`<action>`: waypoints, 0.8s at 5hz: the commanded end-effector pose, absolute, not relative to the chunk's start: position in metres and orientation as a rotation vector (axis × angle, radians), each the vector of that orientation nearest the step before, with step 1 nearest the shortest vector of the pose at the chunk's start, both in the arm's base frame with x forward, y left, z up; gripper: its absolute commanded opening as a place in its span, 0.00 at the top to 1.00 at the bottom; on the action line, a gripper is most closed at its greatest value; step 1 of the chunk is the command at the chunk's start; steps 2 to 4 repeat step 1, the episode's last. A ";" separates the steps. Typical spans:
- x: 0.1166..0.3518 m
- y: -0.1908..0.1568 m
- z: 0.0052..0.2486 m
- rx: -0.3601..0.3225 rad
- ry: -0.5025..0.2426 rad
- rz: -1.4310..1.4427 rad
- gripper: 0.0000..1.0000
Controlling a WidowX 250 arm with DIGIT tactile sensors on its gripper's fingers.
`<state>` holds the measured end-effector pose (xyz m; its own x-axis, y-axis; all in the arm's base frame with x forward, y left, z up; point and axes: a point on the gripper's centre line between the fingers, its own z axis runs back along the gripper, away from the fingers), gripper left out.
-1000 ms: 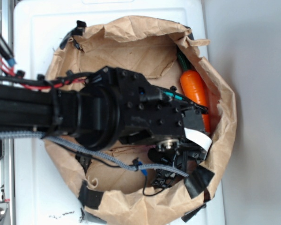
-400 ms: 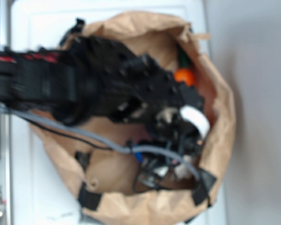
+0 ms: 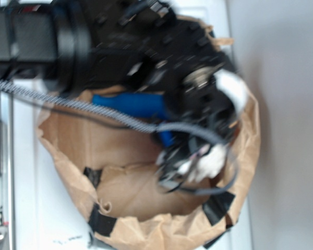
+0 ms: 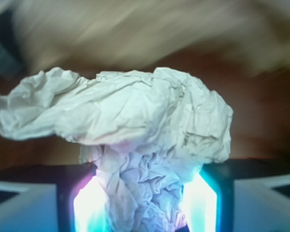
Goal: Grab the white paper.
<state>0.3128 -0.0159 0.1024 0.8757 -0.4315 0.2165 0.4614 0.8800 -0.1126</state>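
White tabletop [image 3: 26, 208] carries a brown paper bag [image 3: 125, 229] lying open. Inside it a blue object [image 3: 130, 103] shows under the black arm [image 3: 36, 39]. Near the bag's right edge, the claw [image 3: 198, 165] pinches the crumpled white paper [image 4: 135, 140] between both fingers [image 4: 89, 208].
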 end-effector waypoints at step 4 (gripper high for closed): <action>0.315 0.003 0.152 -0.091 -0.184 -0.422 1.00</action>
